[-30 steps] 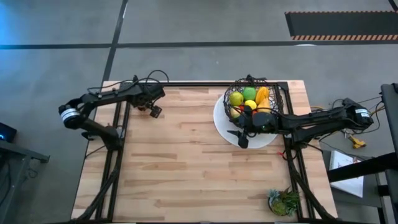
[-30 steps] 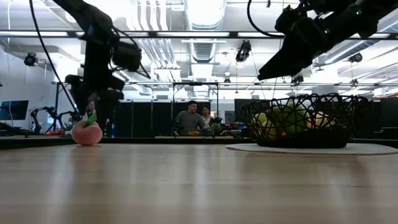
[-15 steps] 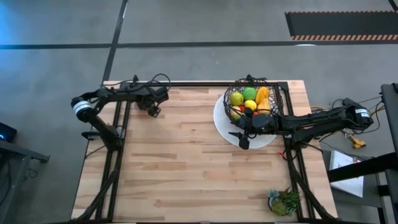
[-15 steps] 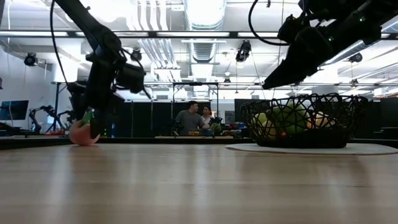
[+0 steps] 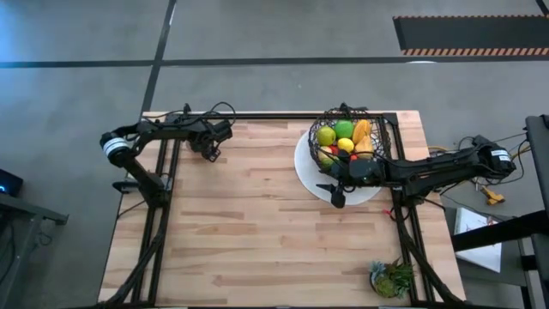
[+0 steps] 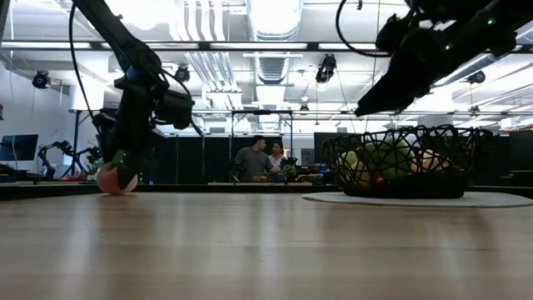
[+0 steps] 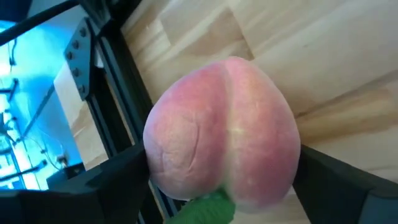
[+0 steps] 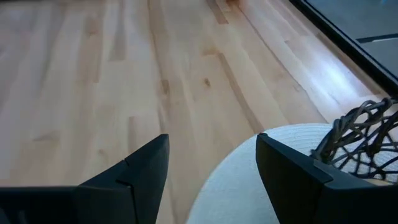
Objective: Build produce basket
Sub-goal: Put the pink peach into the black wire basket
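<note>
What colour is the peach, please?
Pink, with a green leaf; the peach shows best in the left wrist view.

A pale wooden plank bench (image 5: 257, 215) on a black metal frame (image 5: 159, 223) stands on a grey concrete floor (image 5: 257, 34) crossed by dark seam lines. A black mat with an orange-striped edge (image 5: 470, 36) lies on the floor. Beyond — long ceiling light strips (image 6: 275, 45), silver ducts (image 6: 196, 21), and two people (image 6: 260, 160) at a distant counter.

A wooden table (image 5: 257, 223) carries a white plate (image 5: 302, 163), peach (image 6: 115, 177) and plant tuft (image 5: 391, 278).
</note>
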You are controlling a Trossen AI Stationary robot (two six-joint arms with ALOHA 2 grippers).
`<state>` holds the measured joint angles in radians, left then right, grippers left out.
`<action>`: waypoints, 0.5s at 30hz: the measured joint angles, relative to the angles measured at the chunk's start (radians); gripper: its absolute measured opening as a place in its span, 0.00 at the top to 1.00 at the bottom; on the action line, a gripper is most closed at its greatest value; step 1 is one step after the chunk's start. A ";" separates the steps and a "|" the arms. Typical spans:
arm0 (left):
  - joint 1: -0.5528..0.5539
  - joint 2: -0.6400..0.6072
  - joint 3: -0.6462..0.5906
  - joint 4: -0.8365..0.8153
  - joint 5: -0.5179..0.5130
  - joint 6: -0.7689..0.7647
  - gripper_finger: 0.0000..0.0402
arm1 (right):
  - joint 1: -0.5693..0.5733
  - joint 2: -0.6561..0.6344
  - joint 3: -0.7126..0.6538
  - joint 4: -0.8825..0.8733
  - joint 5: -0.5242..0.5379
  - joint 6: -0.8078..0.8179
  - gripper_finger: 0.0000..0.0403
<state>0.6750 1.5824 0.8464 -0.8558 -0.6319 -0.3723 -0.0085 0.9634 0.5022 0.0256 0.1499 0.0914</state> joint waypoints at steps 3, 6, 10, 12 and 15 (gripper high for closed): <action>-0.022 -0.016 0.019 -0.019 0.049 0.028 0.25 | 0.031 -0.049 0.006 -0.067 0.001 0.035 0.44; -0.078 -0.046 0.076 -0.084 0.115 0.044 0.27 | 0.073 -0.117 0.022 -0.177 0.010 0.086 0.44; -0.194 -0.079 0.220 -0.183 0.194 0.065 0.27 | 0.140 -0.228 0.033 -0.315 0.042 0.171 0.44; -0.265 -0.080 0.318 -0.214 0.234 0.084 0.27 | 0.179 -0.291 0.037 -0.390 0.087 0.218 0.44; -0.362 -0.055 0.479 -0.228 0.283 0.115 0.27 | 0.238 -0.375 0.052 -0.512 0.183 0.302 0.44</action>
<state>0.3131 1.5270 1.3254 -1.0835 -0.3489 -0.2570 0.2293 0.5883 0.5538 -0.4868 0.3333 0.3939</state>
